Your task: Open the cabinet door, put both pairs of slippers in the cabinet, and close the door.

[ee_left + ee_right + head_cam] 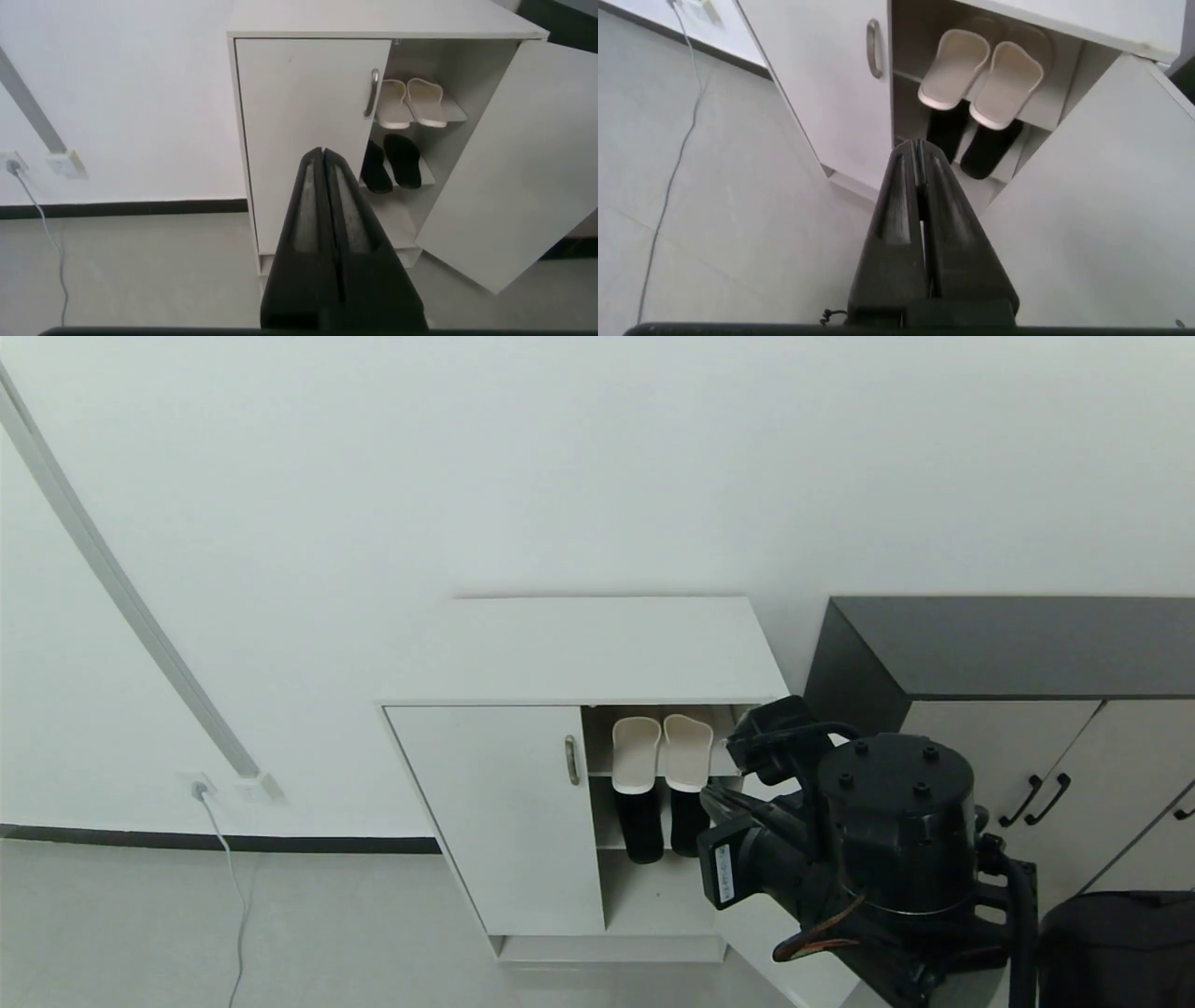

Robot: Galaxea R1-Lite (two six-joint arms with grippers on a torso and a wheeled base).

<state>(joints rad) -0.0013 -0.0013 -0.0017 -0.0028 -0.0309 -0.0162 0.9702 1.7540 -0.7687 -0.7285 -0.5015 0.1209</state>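
White shoe cabinet (579,649) stands against the wall at centre of the head view. Its left door (504,812) is closed, with a metal bar handle (571,760) at its 3 o'clock edge. Its right door (523,159) is swung wide open, leaving the right compartment exposed.

Both pairs are inside that compartment:
- White slippers (637,754) lie side by side on the upper shelf, insoles up, near ends jutting past the shelf's front edge.
- Black slippers (642,821) are on the shelf below, at 6 o'clock from the white pair, side by side and tilted the same way.
- The bottom of the compartment holds nothing visible.

Left gripper (322,163): fingers pressed together, holding nothing, out in front of the closed left door and apart from it.

Right gripper (920,147): fingers pressed together, holding nothing, pointing at the open compartment, with the open door just beside it.

Right arm (887,831) sits at 4 o'clock in the head view, in front of the open door.

Surroundings: a dark-topped cabinet (1008,649) at 3 o'clock from the white one. A wall socket (198,789) with a plugged-in cable (233,887) at 9 o'clock. Pale tiled floor (187,933).
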